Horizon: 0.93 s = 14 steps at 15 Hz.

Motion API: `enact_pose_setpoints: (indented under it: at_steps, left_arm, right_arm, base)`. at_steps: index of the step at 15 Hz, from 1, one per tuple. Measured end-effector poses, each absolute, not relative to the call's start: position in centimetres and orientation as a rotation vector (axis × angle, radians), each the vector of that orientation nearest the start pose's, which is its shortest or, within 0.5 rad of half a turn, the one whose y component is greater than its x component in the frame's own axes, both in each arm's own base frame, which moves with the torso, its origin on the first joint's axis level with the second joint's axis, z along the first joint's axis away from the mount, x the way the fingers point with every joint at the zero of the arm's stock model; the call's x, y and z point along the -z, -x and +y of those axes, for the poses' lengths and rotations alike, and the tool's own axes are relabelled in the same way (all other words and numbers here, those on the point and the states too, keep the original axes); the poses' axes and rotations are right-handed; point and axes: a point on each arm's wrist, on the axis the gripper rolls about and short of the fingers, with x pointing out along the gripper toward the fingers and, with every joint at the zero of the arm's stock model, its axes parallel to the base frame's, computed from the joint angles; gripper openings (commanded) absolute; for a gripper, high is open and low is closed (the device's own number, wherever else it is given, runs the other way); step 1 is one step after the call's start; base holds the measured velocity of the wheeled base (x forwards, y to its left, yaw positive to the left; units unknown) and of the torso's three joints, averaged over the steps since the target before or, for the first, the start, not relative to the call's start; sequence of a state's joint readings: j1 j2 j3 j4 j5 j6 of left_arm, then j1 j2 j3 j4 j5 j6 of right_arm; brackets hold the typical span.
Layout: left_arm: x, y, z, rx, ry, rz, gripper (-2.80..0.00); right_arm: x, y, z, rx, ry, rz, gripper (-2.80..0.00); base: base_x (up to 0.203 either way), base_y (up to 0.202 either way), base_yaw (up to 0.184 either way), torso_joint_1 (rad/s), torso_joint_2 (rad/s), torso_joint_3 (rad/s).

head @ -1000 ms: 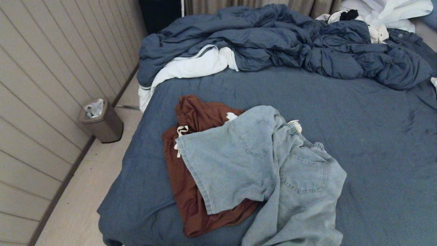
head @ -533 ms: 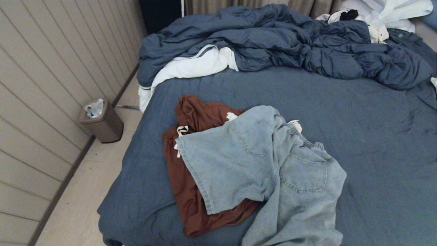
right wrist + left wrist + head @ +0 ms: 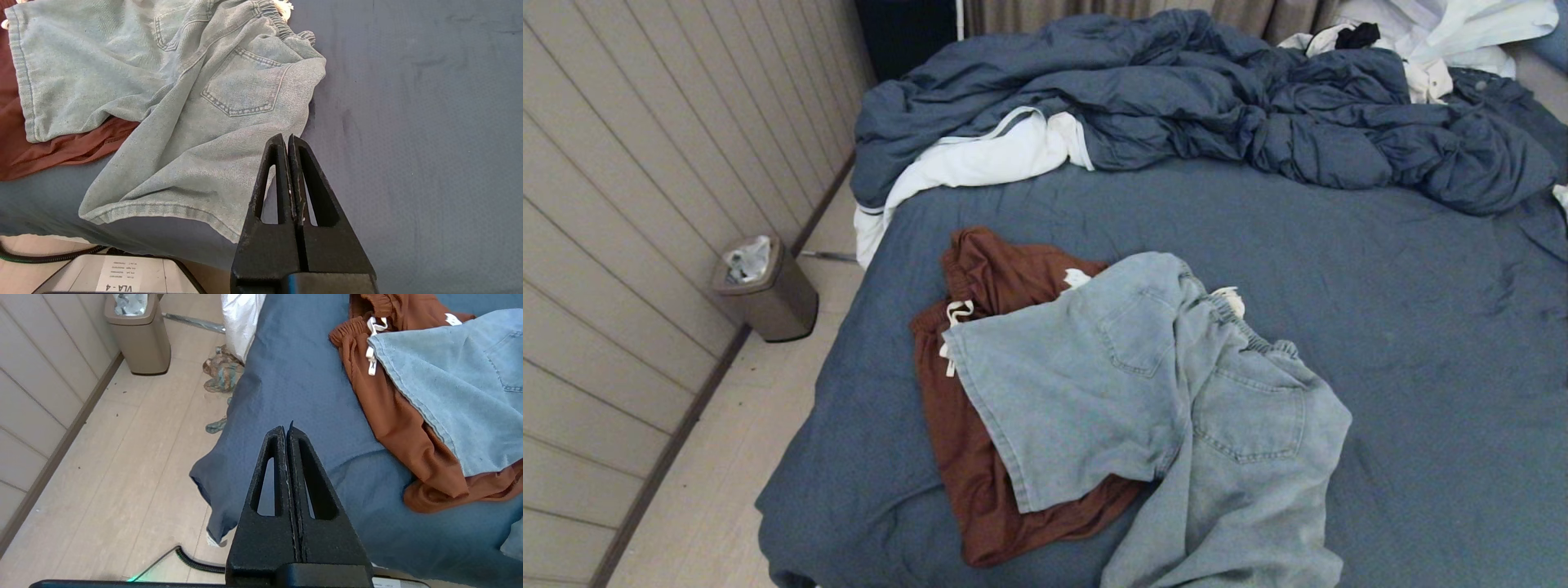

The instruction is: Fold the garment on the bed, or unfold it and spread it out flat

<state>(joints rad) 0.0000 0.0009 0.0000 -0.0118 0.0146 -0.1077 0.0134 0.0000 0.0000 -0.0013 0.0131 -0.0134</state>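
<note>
Nothing started: both arms parked at near edge. Left gripper (image 3: 287, 430) and right gripper (image 3: 287, 139) have jaws pressed together, empty. Denim shorts (image 3: 1152, 400), soft and rumpled with stitched pockets, lie near-centre on the bed (image 3: 1380, 269), overlapping thin rust-brown shorts (image 3: 980, 392). Next: reach and pinch a denim hem.

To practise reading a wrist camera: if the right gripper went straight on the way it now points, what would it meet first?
Most likely the denim shorts: the shut right gripper points at their edge, close to the bare sheet. Depth is unclear, so it could land on the sheet instead.
</note>
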Motion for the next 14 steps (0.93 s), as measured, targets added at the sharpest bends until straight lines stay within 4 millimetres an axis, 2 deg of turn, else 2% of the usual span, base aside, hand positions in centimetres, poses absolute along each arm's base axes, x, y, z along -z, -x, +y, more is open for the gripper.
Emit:
enact_pose_setpoints:
  at_steps: [14]
  left_arm:
    - [-7.67,2.27,0.03,-0.014,0.107,-0.012,-2.80]
  right_arm:
    - [-7.56,2.28,0.00,-0.027,0.013,-0.001,-2.80]
  base:
    - [0.000,0.000,0.000,0.000,0.00,0.000]
